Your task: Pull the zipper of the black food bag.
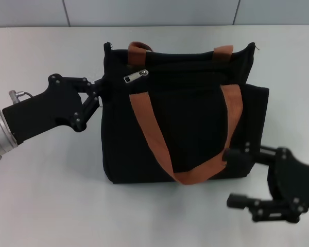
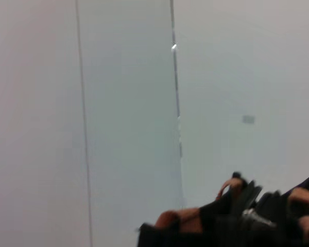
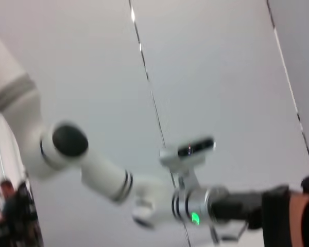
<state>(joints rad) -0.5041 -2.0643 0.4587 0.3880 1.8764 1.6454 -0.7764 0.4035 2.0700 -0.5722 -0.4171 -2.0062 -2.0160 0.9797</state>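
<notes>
The black food bag stands upright mid-table, with two orange-brown handles. Its silver zipper pull lies near the left end of the top edge, on the zip line. My left gripper is at the bag's upper left side edge, its fingers closed together on the fabric there, left of the pull. My right gripper is open by the bag's lower right corner, with its upper finger against the bag. The left wrist view shows the bag's top. The right wrist view shows the bag's edge.
The bag stands on a pale grey table with a wall behind. In the right wrist view my left arm's white links and silver wrist show, with a green light.
</notes>
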